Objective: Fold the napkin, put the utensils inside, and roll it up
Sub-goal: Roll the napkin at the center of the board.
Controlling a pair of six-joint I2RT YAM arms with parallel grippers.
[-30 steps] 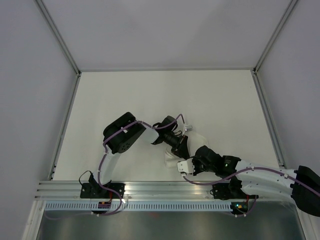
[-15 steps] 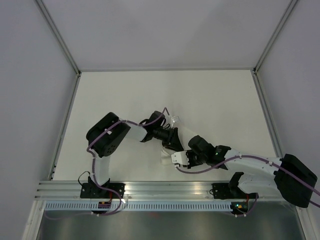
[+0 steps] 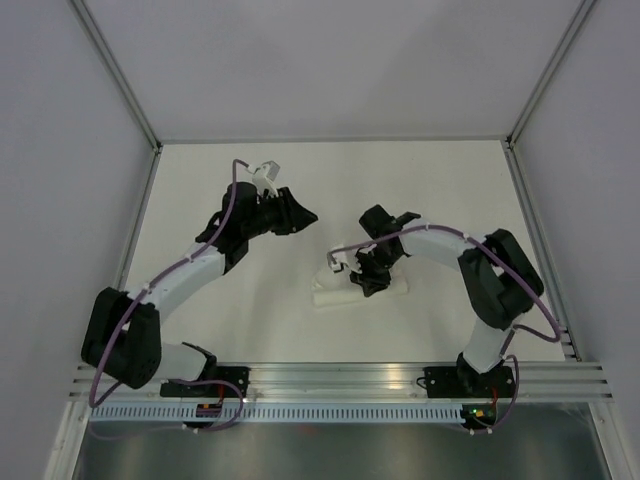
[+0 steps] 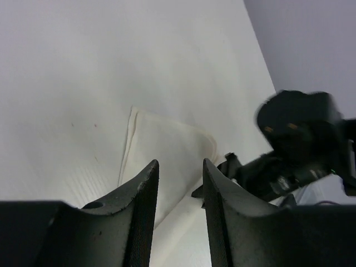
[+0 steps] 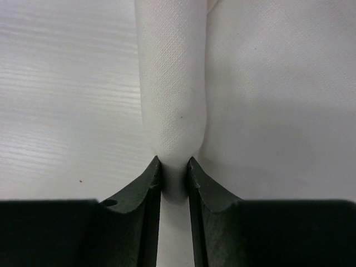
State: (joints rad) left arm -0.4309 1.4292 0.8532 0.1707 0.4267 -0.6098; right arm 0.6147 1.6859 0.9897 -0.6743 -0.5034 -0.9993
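Observation:
The napkin (image 3: 330, 296) lies as a partly rolled white bundle in the middle of the table. In the right wrist view its rolled part (image 5: 172, 83) runs away from the camera, with a flat part (image 5: 278, 83) beside it on the right. My right gripper (image 3: 362, 284) reaches down from the far side and is shut on the roll near its middle. My left gripper (image 3: 308, 216) is open and empty, above the table up-left of the napkin. The left wrist view (image 4: 179, 164) shows the napkin (image 4: 167, 147) beyond it. The utensils are hidden.
The off-white tabletop (image 3: 450, 190) is framed by metal rails at both sides (image 3: 135, 240) and the near edge. My right arm (image 3: 500, 270) arches over the table's right half. My left arm (image 3: 170, 285) stretches along the left half.
My left gripper has let go, lifted away from the napkin and swung far up-left. My right arm has swung round and now grips the roll from the far side.

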